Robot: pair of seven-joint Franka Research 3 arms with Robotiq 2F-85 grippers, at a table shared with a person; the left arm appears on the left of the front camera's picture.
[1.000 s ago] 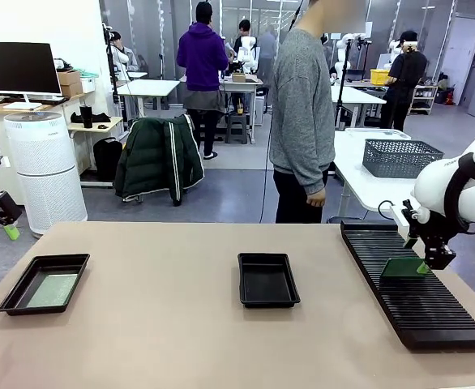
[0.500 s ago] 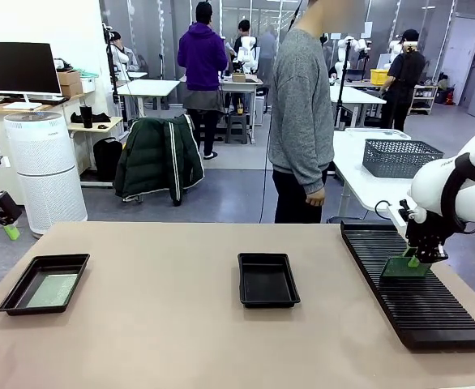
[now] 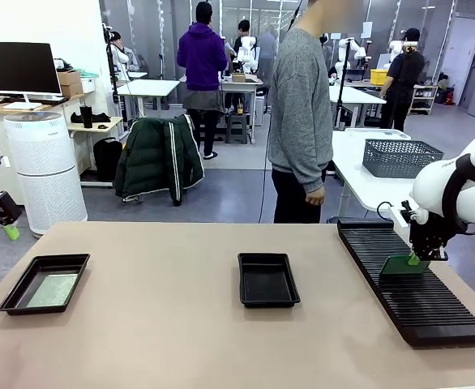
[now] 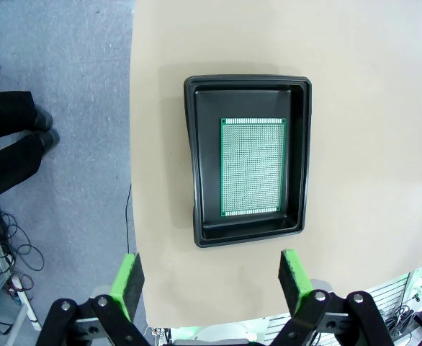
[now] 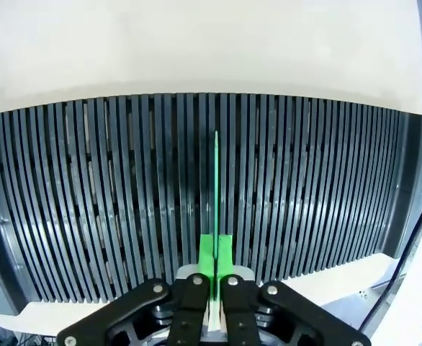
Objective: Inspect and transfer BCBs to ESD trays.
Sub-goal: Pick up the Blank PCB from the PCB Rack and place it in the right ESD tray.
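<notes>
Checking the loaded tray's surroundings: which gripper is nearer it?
Left. The left gripper hangs close by the tray; the right gripper is across the table, gripping a board at the rack.

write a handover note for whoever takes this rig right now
Right gripper: shut on a circuit board, held on edge at the black slotted rack. Cannot tell whether it is free of the slots.
Left gripper: open, holding nothing, above the left tray.
Done: one flat board lies in the left tray.
Left: inspect the circuit board and carry it to the middle tray, which has no board yet.
</notes>
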